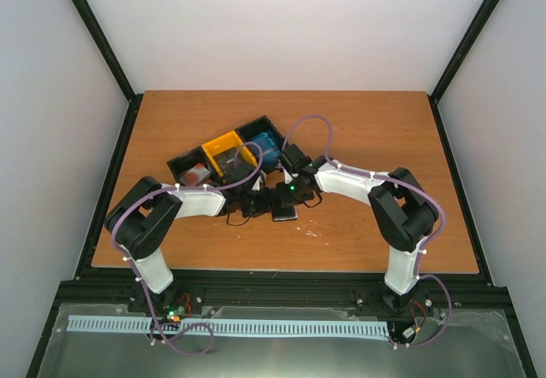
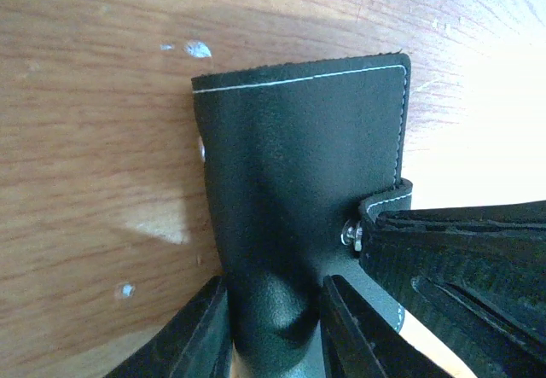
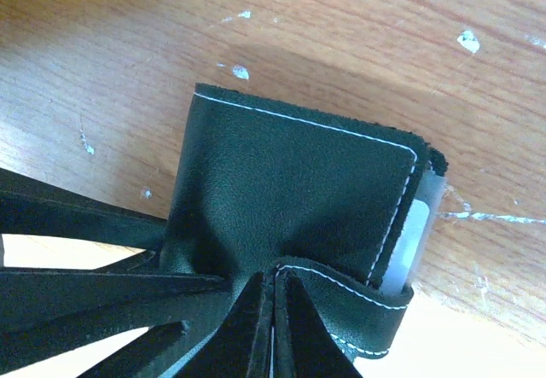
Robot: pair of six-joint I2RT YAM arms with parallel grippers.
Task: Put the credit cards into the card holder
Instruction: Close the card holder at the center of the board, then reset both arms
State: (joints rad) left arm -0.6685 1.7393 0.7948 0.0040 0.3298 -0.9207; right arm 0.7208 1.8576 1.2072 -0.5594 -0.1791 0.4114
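Left wrist: left end effector (image 2: 275, 337) clamps card holder (image 2: 299, 165) (right end effector (image 3: 273, 327) too).

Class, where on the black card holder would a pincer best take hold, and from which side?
Probably the closing tab of the card holder, from its free end: that thin strap stands off the flat leather, leaving both faces free to pinch. The right pincer pinches it this way.
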